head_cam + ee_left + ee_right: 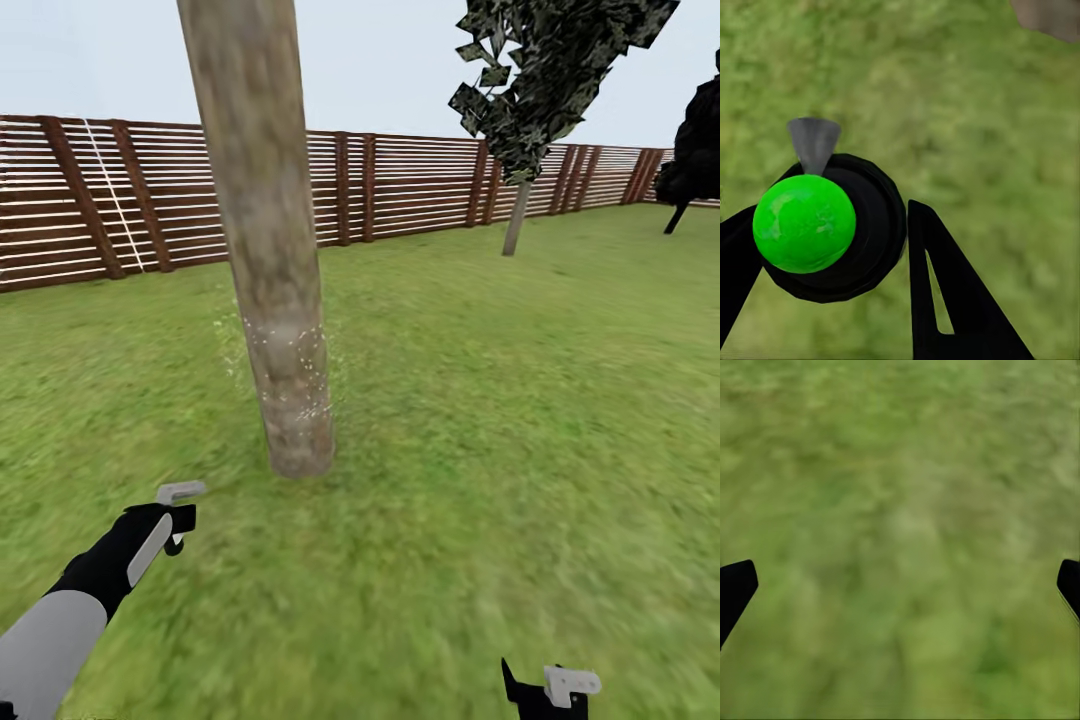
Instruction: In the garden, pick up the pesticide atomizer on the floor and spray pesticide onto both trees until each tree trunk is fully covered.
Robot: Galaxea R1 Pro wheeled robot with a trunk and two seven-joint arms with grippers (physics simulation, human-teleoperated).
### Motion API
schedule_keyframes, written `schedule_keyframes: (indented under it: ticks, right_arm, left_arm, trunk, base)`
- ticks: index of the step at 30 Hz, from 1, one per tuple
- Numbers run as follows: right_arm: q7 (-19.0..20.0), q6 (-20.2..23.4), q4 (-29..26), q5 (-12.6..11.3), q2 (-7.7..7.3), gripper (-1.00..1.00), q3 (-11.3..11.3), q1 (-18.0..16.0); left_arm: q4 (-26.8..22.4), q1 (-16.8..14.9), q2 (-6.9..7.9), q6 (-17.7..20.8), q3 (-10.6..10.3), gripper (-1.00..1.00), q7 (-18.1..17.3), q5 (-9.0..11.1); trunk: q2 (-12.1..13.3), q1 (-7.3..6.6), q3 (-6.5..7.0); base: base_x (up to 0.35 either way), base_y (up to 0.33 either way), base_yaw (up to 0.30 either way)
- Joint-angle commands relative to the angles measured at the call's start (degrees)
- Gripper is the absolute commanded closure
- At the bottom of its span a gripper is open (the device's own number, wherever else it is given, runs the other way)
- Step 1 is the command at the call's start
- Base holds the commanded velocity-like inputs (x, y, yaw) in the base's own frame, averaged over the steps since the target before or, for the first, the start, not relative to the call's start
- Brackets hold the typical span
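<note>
Pointing its grey nozzle toward the tree trunk (pixel 268 240), the pesticide atomizer (pixel 825 225) sits clamped in the left gripper (pixel 178 520), short of the trunk's base and to the left of it. In the left wrist view the atomizer shows end-on: a bright green ball on a round black body with the grey nozzle sticking out past the rim, so its long axis runs roughly along the camera's line of sight. The black fingers (pixel 945 292) press against both sides of the body. A haze of fine white specks dots the lower part of the trunk and the air just beside it. The trunk itself leans slightly and rises out of the lawn (pixel 500 400). The right gripper (pixel 550 690) hangs low, well to the right of the trunk, its fingers (pixel 735 585) spread wide apart over bare grass, grasping nothing. Behind the trunk runs the slatted wooden fence (pixel 400 185); a second tree (pixel 517 215) stands farther off near it.
</note>
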Motion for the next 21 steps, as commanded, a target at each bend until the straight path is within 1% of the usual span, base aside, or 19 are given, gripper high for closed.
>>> schedule_keyframes:
  ticks: [1,7,18,21]
  right_arm:
    - [0.0,0.0,0.0,0.0,0.00,-1.00,0.0,0.0]
    - [0.0,0.0,0.0,0.0,0.00,-1.00,0.0,0.0]
    - [0.0,0.0,-0.1,-0.1,-0.10,-1.00,0.0,0.0]
    - [-0.1,0.0,-0.1,-0.1,-0.02,-1.00,0.0,0.0]
  left_arm:
    - [0.0,0.0,0.00,0.0,0.0,1.00,0.0,0.0]
    - [0.1,0.0,-0.10,0.0,0.0,1.00,0.0,-0.1]
    - [0.3,0.0,-0.40,0.0,0.0,1.00,0.0,0.0]
    - [0.4,0.0,-0.63,0.0,-0.1,1.00,0.0,0.5]
  trunk:
    - [0.0,0.00,0.00]
    - [0.0,0.00,0.00]
    - [0.0,0.00,0.00]
    - [0.0,0.00,0.00]
  base:
    - [0.185,-0.236,0.278]
    - [0.162,-0.244,0.257]
    - [0.106,-0.278,0.014]
    - [0.095,-0.284,0.212]
